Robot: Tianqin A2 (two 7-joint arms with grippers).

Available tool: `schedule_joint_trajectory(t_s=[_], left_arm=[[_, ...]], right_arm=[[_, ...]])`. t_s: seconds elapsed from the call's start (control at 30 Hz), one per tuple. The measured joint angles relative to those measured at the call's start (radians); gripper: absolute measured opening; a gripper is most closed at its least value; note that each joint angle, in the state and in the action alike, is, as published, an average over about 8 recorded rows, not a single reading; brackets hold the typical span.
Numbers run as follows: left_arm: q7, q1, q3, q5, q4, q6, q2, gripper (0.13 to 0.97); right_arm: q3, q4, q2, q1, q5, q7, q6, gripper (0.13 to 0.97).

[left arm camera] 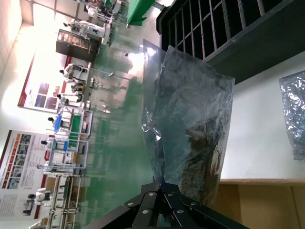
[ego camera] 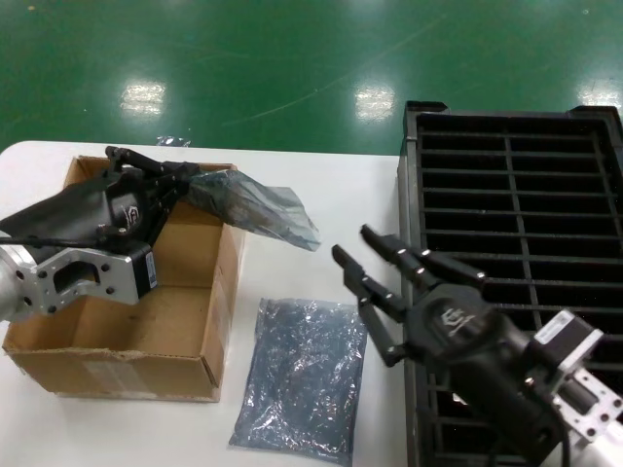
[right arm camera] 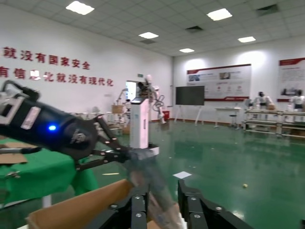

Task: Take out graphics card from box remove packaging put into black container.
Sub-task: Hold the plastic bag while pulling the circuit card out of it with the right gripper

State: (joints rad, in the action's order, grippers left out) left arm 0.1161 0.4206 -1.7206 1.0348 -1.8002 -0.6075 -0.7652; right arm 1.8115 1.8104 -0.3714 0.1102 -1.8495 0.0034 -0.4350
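The left end effector (ego camera: pixel 180 175) hangs over the far edge of the cardboard box (ego camera: pixel 175 321), its fingers pinched on one end of an antistatic bag (ego camera: pixel 255 206) that juts out to the right above the surface (ego camera: pixel 321 185), clear of it. In the left wrist view a dark graphics card (left arm camera: pixel 198 167) shows through the bag's translucent plastic. The right end effector (ego camera: pixel 358 248) hovers with its fingers spread apart and holding nothing, just right of the bag's free end and beside the near left edge of the black container (ego camera: pixel 516 185). A second antistatic bag (ego camera: pixel 304 375) lies flat on the surface between the box and the black container.
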Motion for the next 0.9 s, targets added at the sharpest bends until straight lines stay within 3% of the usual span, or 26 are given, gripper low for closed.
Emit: schedule_joint_trajectory(t_s=[0.4, 0.63, 0.9], left_arm=[[0.000, 0.000, 0.000, 0.000, 0.000, 0.000, 0.000, 0.139], [-0.001, 0.000, -0.001, 0.000, 0.000, 0.001, -0.001, 0.139], [-0.001, 0.000, -0.001, 0.000, 0.000, 0.001, -0.001, 0.139]], right_arm=[[0.080, -0.031, 0.023, 0.038, 0.029, -0.029, -0.034, 0.187], [0.104, -0.053, 0.032, 0.049, 0.029, -0.050, -0.060, 0.148], [0.100, -0.164, 0.078, 0.122, 0.015, -0.089, -0.079, 0.134]])
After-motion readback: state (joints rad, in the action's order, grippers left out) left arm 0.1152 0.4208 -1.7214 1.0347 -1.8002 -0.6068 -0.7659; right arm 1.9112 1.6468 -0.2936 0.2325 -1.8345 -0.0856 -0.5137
